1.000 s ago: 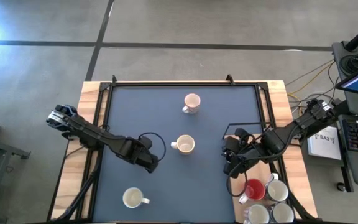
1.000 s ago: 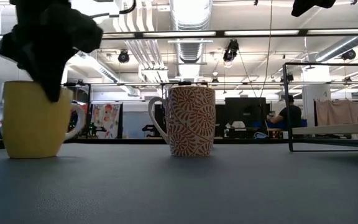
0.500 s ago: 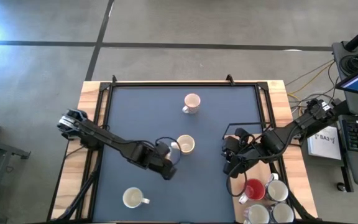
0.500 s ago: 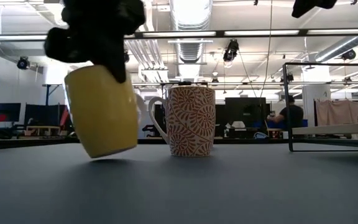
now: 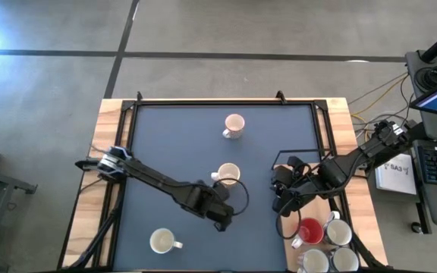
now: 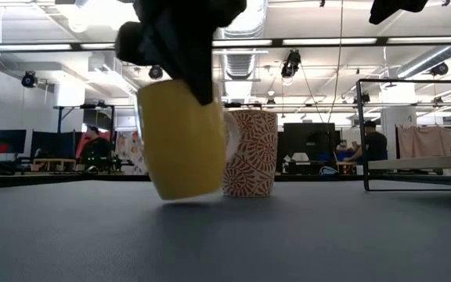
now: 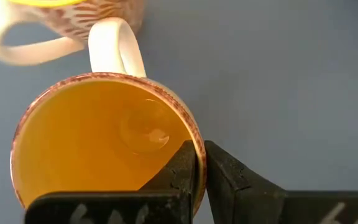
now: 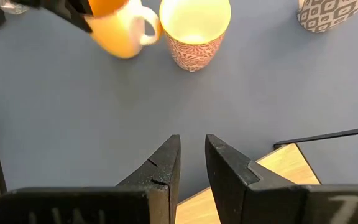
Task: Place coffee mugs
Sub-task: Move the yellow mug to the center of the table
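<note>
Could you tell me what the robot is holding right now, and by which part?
The left gripper pinches the orange mug by its rim; the right gripper holds nothing.

Left arm stretched across table centre; left gripper (image 7: 199,171) pinched on rim of yellow mug (image 7: 98,143), tilted; right gripper (image 8: 192,163) hovering near right edge, fingers narrowly parted.

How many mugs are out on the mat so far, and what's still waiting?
Three mugs stand placed on the mat: a far mug, the patterned middle mug and a near-left mug. The left gripper holds a yellow mug tilted just above the mat. Four mugs wait beside the idle right gripper.
</note>
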Controlling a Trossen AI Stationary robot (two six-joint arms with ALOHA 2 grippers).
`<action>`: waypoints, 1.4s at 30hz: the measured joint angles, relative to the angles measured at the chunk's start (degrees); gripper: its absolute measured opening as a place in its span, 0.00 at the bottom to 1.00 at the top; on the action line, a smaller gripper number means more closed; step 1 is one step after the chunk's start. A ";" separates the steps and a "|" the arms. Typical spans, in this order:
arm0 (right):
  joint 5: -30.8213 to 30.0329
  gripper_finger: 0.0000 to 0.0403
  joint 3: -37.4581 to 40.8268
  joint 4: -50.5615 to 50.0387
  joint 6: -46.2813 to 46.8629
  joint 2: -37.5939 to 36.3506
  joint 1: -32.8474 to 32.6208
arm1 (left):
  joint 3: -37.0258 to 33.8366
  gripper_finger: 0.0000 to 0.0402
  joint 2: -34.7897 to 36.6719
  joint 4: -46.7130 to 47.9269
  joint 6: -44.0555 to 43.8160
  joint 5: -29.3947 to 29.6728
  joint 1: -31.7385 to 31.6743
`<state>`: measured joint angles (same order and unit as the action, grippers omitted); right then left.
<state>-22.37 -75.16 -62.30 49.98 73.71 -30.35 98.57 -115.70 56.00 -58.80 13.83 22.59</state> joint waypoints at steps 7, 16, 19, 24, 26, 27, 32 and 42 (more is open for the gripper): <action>0.09 0.16 0.00 -0.07 0.00 0.00 0.00 | 5.83 0.02 -3.99 -0.07 2.35 -0.82 -0.09; 0.07 0.16 0.00 -0.17 0.26 0.00 0.00 | 13.48 0.02 -9.24 0.04 9.26 -1.34 -1.03; 0.09 0.16 0.04 -0.17 0.46 0.00 -0.02 | 16.08 0.02 -10.78 2.21 10.05 -1.32 -1.13; 0.09 0.16 0.09 -0.17 0.50 0.00 -0.02 | 19.61 0.02 -12.99 5.56 10.07 -1.38 -1.25; 0.11 0.16 0.15 -0.17 0.48 0.00 -0.02 | 20.56 0.02 -13.39 6.19 10.49 -1.36 -1.32; 0.09 0.16 0.15 -0.17 0.47 0.00 -0.02 | 20.85 0.03 -13.40 6.67 10.83 -1.35 -1.33; 0.09 0.16 0.15 -0.20 0.42 0.00 -0.02 | 22.41 0.11 -13.38 8.54 13.43 -0.17 -1.40; 0.33 0.16 0.17 -0.28 0.35 -0.02 -0.02 | 28.07 0.29 -13.29 19.66 11.96 2.21 -1.16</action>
<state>-22.04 -74.98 -62.58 50.33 73.69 -30.37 126.64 -128.99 75.67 -46.84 16.04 21.43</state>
